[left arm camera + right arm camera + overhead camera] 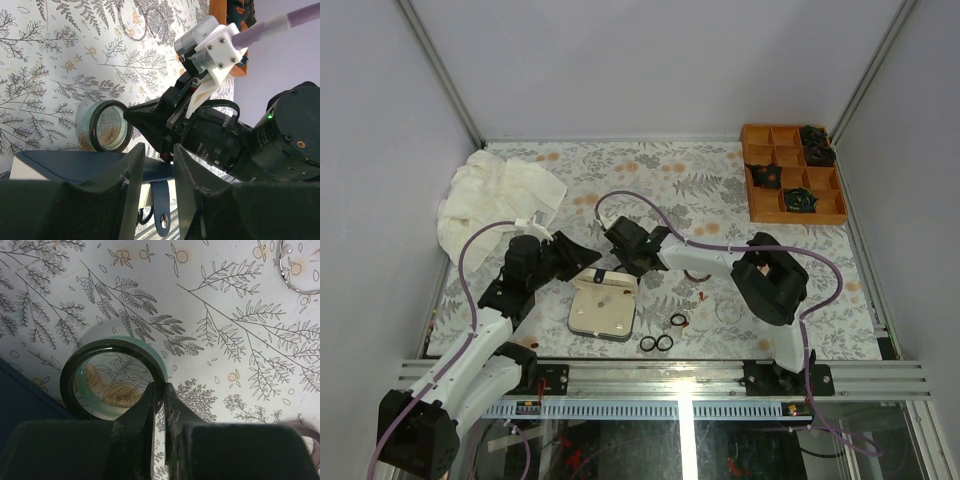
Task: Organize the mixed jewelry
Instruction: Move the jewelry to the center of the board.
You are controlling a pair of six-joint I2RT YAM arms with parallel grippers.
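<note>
My right gripper [162, 389] is shut on the wall of a black ring with a pale green band [115, 345], lying flat on the floral cloth. In the left wrist view that ring [92, 125] sits at the right gripper's tips [129, 112]. My left gripper [159, 150] is open, its fingers either side of the strap [162, 210] of the dark case's lid [70, 165]. From above, both grippers, left [582, 262] and right [618, 255], meet at the far edge of the open cream-lined case [605, 310]. Black rings [656, 343] and red bits [703, 295] lie right of the case.
An orange compartment tray [757, 190] with dark pieces stands at the far right. A cream cloth [495, 195] is bunched at the far left. Thin silver hoops [132, 25] lie on the floral cloth, one also in the right wrist view [300, 275].
</note>
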